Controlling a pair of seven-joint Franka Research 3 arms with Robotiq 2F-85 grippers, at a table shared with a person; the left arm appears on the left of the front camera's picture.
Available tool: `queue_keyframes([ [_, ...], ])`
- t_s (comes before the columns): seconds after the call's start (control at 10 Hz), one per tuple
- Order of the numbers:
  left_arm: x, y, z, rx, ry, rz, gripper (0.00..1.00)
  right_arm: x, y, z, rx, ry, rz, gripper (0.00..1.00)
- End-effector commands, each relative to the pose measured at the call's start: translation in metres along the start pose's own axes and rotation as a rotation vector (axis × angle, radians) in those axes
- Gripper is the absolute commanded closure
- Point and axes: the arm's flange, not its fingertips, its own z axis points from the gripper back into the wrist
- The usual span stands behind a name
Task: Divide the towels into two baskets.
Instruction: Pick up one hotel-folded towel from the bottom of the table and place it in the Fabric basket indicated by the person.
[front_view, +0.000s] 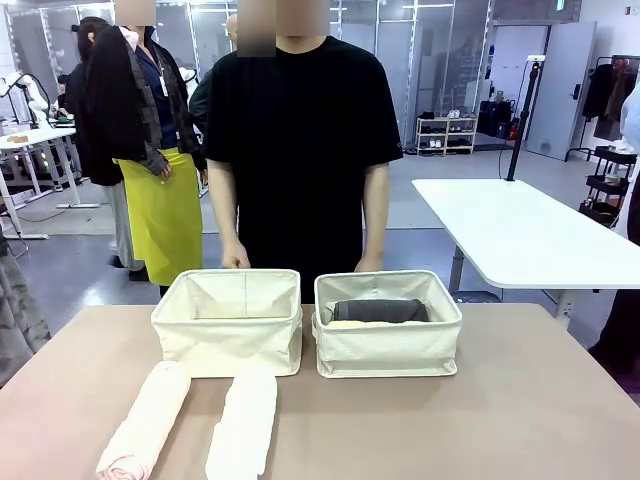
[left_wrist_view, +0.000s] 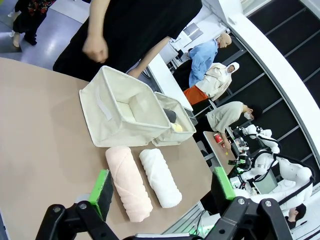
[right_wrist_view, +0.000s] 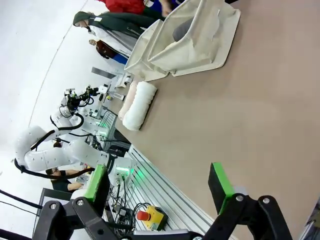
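near left on table (front_view: 540, 400): pink towel (front_view: 145, 420), white towel (front_view: 243, 425), side by side | far: left basket (front_view: 228, 350) empty; right basket (front_view: 388, 352) holds grey towel (front_view: 380, 311), yellow towel (front_view: 350, 324) | likely soft, light, squashy: pinch mid-roll | left gripper (left_wrist_view: 163, 185), right gripper (right_wrist_view: 159, 180): jaws apart, empty

I could read no lettering, label or number on the baskets (front_view: 227, 345), the towels (front_view: 243, 425) or elsewhere.

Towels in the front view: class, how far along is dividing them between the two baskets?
Done: the dark grey towel and pale yellow towel lie in the right basket. In hand: nothing; the left gripper and right gripper are open. Left: the pink towel and white towel lie on the table before the left basket, which holds no towel.
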Motion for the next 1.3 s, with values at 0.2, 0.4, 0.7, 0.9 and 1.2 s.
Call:
queue_keyframes([
  [0.2,-0.0003,-0.0018,0.0026,-0.01,-0.006,-0.007,0.0,0.0017,0.0057,0.0019,-0.005,-0.001,0.018,0.0],
  [0.4,-0.0003,-0.0018,0.0026,-0.01,-0.006,-0.007,0.0,0.0017,0.0057,0.0019,-0.005,-0.001,0.018,0.0],
  [0.7,-0.0003,-0.0018,0.0026,-0.01,-0.006,-0.007,0.0,0.0017,0.0057,0.0019,-0.005,-0.001,0.018,0.0],
  [0.9,-0.0003,-0.0018,0.0026,-0.01,-0.006,-0.007,0.0,0.0017,0.0057,0.0019,-0.005,-0.001,0.018,0.0],
  [1.2,-0.0003,-0.0018,0.0026,-0.01,-0.006,-0.007,0.0,0.0017,0.0057,0.0019,-0.005,-0.001,0.018,0.0],
])
